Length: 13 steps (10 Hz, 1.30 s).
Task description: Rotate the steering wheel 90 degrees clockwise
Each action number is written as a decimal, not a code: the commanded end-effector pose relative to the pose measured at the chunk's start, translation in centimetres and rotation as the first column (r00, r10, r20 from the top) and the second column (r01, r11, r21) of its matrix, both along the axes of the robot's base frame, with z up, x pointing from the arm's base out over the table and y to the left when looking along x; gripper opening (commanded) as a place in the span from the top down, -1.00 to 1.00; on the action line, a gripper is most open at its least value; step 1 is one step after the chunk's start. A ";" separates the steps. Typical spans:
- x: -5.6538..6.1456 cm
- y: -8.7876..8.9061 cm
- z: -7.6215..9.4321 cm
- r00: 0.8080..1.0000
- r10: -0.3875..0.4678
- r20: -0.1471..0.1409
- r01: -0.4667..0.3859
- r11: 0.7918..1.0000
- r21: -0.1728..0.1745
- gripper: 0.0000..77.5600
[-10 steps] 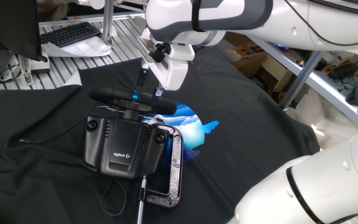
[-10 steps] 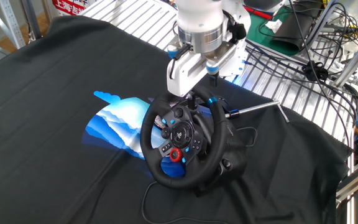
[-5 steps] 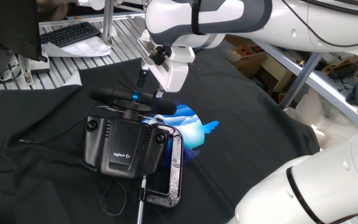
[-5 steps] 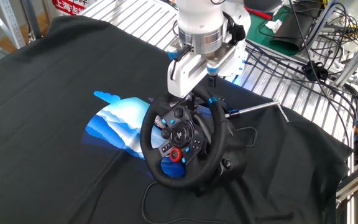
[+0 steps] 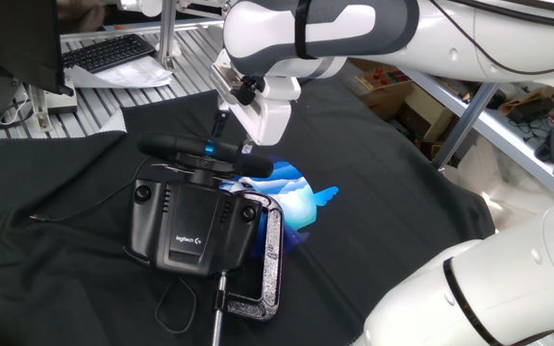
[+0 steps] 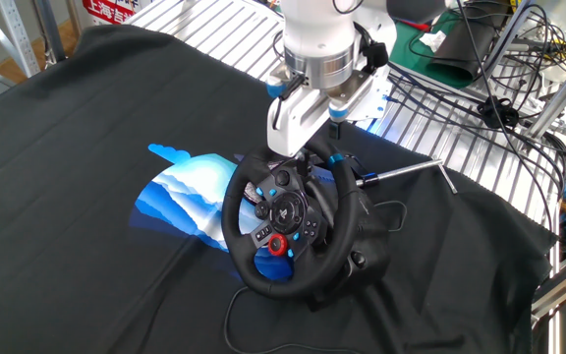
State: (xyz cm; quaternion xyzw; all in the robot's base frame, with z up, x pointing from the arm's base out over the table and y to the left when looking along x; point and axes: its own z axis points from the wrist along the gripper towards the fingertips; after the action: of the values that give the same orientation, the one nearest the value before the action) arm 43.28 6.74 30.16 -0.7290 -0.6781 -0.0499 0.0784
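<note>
The steering wheel [image 5: 183, 149] shows edge-on as a black bar above its base, with a light-blue stripe [image 5: 210, 148] on the top of the rim. The other fixed view shows its face, the rim [image 6: 232, 211] a full ring and the stripe [image 6: 334, 157] at the upper right. My gripper [image 5: 234, 135] hangs just above the striped part of the rim, fingers apart and holding nothing. From the other side the gripper [image 6: 322, 138] sits right over the top of the wheel, partly hiding the rim.
The black Logitech base [image 5: 190, 226] lies under the wheel, held by a metal C-clamp [image 5: 269, 264] whose screw handle [image 6: 406, 172] sticks out. A blue print [image 6: 180, 192] marks the black cloth. A keyboard [image 5: 109, 50] and metal grating lie beyond the cloth.
The gripper has hardly moved, still above the top of the rim. The wheel and its stripe have not moved.
</note>
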 end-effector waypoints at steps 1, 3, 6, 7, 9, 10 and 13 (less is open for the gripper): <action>0.0 0.0 0.1 1.000 0.005 0.005 -0.005 1.000 -0.001 0.97; 0.0 0.0 0.1 1.000 0.005 0.005 -0.005 1.000 -0.001 0.97; 0.0 0.0 0.1 1.000 0.005 0.005 -0.005 1.000 -0.001 0.97; 0.0 0.0 0.1 1.000 0.005 0.005 -0.005 1.000 -0.001 0.97; 0.0 0.0 0.1 1.000 0.005 0.005 -0.005 1.000 -0.001 0.97; 0.0 0.0 0.1 1.000 0.005 0.005 -0.005 1.000 -0.001 0.97; 0.0 0.0 0.1 1.000 0.005 0.005 -0.005 1.000 -0.001 0.97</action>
State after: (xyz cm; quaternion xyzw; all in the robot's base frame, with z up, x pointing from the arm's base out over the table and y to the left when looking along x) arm 43.28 6.74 30.16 -0.7290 -0.6781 -0.0499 0.0784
